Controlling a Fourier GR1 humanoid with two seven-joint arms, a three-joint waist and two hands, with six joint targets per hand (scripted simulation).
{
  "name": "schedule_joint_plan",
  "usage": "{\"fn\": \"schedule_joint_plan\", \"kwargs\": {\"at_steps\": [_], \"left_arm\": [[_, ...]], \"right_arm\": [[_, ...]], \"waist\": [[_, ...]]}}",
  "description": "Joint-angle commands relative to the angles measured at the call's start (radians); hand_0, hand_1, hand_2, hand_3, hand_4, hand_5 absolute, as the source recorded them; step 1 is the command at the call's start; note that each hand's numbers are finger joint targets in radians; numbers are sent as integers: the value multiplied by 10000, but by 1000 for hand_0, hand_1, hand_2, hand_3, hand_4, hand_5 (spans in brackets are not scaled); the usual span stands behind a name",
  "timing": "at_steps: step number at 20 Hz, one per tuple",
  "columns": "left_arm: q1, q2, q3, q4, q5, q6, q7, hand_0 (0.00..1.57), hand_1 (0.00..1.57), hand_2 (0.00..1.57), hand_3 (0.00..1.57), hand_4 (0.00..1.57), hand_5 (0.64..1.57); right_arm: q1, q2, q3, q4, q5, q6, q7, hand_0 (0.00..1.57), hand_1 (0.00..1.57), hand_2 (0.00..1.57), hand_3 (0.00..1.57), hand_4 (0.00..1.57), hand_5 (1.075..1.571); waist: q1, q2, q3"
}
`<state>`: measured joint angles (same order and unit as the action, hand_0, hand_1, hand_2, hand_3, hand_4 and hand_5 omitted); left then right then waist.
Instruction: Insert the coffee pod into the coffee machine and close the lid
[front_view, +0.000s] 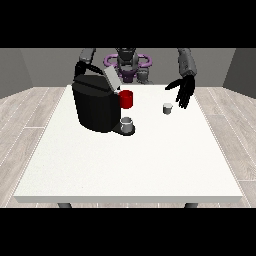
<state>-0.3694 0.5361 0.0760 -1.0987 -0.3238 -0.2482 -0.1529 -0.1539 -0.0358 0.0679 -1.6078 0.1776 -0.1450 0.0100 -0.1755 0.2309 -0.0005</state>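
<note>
You're basically at the start here; the coffee pod (167, 108) is sitting on the white table (130, 165), well apart from the coffee machine (95, 105), and nothing has been put in yet as far as I can see. The lid (111, 76) is tilted up and open, so that part is ready for you; what's left is grabbing the pod, carrying it over, dropping it in and shutting the lid.

The hand at the view's right (183, 90) hangs just beside the pod, a little above and behind it; its fingers look straight-ish and spread downward, holding nothing. The hand at the view's left I can't really find; that arm goes down behind the machine, so no call on what it's doing.

Shapes and stuff: the pod is a tiny pale grey cup shape, stubby and smooth-looking; I'd guess it's light and easy to tip, so come at it carefully. The machine is a big glossy black rounded block with a light grey flat lid panel; there's a red cup-like part (126, 99) at its front side, and a small grey mug (127, 123) on the drip base below it. Table's plain matte white; floor around it is grey wood plank.
</note>
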Motion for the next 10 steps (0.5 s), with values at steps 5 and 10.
{"fn": "schedule_joint_plan", "kwargs": {"at_steps": [5,10], "left_arm": [[-806,-672,-736,1568,-1552,880,-193,0,0,291,0,0,1571],[-1634,-869,-714,2022,-2248,1903,-580,946,946,967,665,0,1571]], "right_arm": [[-617,340,132,410,212,-306,904,0,0,0,0,0,1571],[-1304,-13,-364,1180,-134,-120,713,0,0,0,0,0,1571]], "waist": [[158,84,1],[266,475,3]]}}
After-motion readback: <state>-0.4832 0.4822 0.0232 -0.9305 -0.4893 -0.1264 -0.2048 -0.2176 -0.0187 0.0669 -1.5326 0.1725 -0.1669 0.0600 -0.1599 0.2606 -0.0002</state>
